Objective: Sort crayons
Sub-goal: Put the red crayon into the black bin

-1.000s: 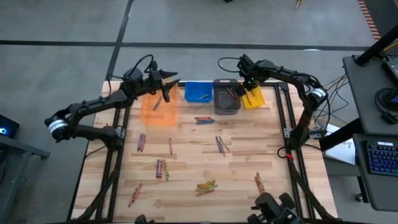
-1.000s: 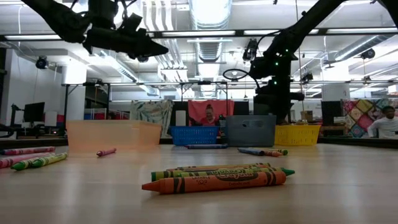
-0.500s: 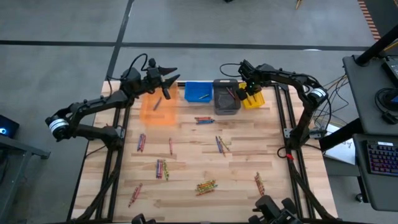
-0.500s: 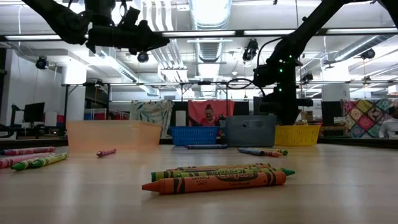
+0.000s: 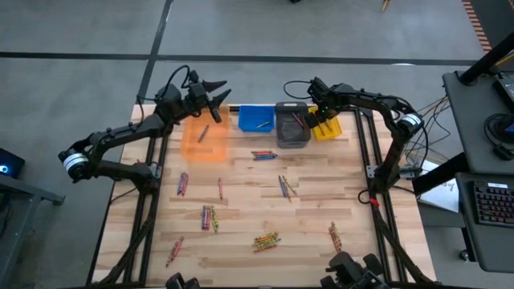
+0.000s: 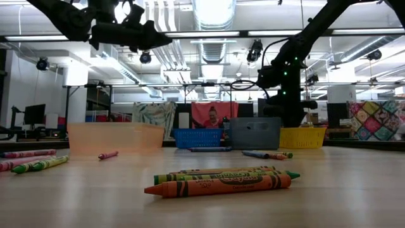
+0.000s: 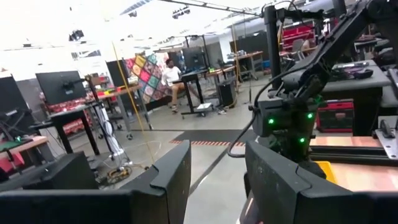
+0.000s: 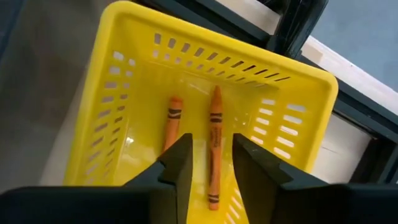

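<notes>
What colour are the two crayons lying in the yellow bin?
Both crayons in the yellow bin are orange, clearest in the right wrist view.

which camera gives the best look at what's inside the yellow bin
The right wrist view: it looks down into the yellow bin, showing two orange crayons lying side by side on its floor. The high view shows the bin partly hidden under the right gripper. The low view shows only its outer wall; the left wrist view shows only a corner.

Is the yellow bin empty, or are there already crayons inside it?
Not empty. The right wrist view shows two orange crayons lying on the floor of the yellow bin, below the open right pincer.
</notes>
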Robot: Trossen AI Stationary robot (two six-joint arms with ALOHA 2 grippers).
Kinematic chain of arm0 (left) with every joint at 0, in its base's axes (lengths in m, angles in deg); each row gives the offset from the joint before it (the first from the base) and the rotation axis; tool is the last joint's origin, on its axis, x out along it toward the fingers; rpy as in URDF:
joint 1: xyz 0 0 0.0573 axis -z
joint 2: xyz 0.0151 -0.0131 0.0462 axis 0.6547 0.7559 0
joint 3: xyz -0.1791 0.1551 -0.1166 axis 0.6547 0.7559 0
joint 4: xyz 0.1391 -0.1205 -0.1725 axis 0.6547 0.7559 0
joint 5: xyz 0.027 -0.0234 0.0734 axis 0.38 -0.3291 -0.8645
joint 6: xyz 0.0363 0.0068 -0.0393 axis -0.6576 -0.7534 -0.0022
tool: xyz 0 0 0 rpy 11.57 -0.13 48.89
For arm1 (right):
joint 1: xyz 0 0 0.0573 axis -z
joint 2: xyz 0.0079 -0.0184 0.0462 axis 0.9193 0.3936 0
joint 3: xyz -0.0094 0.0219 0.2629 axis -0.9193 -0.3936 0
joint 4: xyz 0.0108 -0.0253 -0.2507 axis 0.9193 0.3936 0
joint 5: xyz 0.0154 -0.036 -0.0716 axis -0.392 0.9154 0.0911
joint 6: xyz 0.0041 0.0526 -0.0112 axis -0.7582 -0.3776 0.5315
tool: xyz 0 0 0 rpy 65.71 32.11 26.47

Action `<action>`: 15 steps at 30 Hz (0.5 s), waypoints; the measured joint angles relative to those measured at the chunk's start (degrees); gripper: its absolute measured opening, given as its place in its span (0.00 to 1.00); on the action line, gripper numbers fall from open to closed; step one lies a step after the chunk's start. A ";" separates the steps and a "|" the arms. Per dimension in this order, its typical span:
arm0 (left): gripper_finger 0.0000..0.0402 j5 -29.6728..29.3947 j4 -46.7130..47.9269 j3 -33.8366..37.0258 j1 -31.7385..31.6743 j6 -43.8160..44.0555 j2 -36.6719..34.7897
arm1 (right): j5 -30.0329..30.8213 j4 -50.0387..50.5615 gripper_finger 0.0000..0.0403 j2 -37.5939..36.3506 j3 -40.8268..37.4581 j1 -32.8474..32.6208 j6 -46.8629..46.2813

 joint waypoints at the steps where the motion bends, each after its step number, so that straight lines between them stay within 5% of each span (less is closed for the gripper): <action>1: 0.33 0.00 -0.06 -0.14 0.00 -0.27 0.00 | 0.00 0.37 0.27 -0.05 0.19 0.00 0.02; 15: 0.33 0.00 -0.07 -0.27 0.00 -1.92 0.02 | -2.37 -3.10 0.30 -10.74 1.52 0.00 5.15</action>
